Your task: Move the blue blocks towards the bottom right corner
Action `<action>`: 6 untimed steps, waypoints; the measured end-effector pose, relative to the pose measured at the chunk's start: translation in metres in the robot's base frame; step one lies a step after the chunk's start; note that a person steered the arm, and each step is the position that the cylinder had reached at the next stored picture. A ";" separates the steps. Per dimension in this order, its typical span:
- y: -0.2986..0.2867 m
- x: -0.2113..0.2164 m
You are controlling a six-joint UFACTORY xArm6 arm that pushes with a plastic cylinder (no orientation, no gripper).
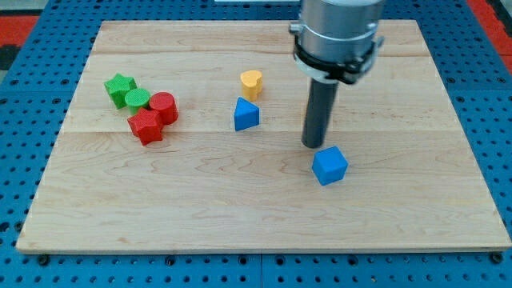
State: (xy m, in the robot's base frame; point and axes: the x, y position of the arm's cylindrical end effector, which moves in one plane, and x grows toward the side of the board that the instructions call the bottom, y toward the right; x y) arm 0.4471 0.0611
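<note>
The wooden board (264,216) lies on a blue pegboard surface (32,120) and serves as the landmark here. Above the board's upper right part hangs the arm's grey housing (336,36), ending in a dark rod; there are no fingers to open or close. My tip (313,145) sits right of the board's centre, just above and left of the blue cube (330,166), very close to it; contact cannot be judged. The blue triangular block (246,115) stands near the board's centre, with the yellow heart-shaped block (251,82) just above it. At the board's left cluster a red star-like block (146,126), red cylinder (163,107), green star (120,86) and green cylinder (137,99).
</note>
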 end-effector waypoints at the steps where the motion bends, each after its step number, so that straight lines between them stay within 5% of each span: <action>1: -0.050 -0.050; 3: -0.118 -0.079; 5: -0.006 0.033; 6: 0.020 0.033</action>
